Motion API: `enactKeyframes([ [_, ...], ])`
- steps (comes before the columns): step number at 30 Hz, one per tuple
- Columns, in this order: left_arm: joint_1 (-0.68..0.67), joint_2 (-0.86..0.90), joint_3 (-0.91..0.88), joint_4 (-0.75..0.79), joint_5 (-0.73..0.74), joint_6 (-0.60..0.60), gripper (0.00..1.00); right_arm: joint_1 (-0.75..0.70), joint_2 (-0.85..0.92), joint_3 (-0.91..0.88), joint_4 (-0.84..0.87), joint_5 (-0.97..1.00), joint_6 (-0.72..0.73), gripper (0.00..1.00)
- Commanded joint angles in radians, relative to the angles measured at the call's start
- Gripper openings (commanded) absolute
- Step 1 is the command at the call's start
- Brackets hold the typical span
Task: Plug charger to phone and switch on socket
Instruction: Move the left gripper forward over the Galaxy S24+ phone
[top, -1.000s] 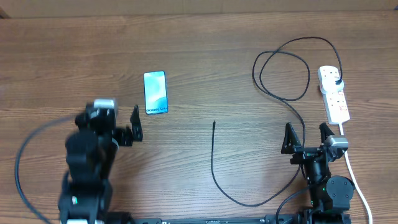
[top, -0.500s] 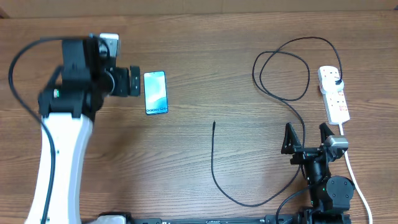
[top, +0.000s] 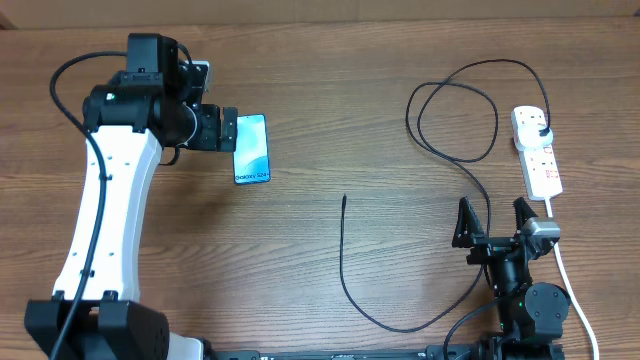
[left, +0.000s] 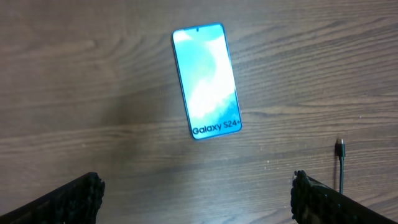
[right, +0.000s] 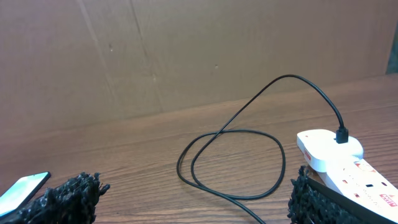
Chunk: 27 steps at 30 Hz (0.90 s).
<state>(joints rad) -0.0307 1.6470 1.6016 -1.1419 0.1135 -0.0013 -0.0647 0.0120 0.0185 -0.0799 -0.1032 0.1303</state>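
Moved: left gripper has swung up from near its base to just beside the phone
Phone: flat, screen up, untouched
Left jaws: spread wide, likely to straddle the phone
Charger: tip loose, well apart from the phone
Right gripper: wide, idle near the socket, handy for its switch

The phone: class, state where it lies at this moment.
Overhead, the phone lies screen-up on the table, left of centre, just right of the left gripper.
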Motion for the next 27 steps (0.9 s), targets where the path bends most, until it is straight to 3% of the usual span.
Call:
enactKeyframes([
  [1,-0.013,0.051,0.027,-0.023,0.014,-0.062,1.00,0.004,-0.009,-0.011,0.003,0.009,-0.003,1.00],
  [7,-0.074,0.186,0.094,-0.061,-0.015,-0.126,1.00,0.004,-0.009,-0.011,0.003,0.009,-0.003,1.00],
  [19,-0.135,0.457,0.423,-0.190,-0.119,-0.259,1.00,0.004,-0.009,-0.011,0.003,0.009,-0.003,1.00],
  [27,-0.135,0.526,0.438,-0.180,-0.123,-0.296,1.00,0.004,-0.009,-0.011,0.003,0.009,-0.003,1.00],
])
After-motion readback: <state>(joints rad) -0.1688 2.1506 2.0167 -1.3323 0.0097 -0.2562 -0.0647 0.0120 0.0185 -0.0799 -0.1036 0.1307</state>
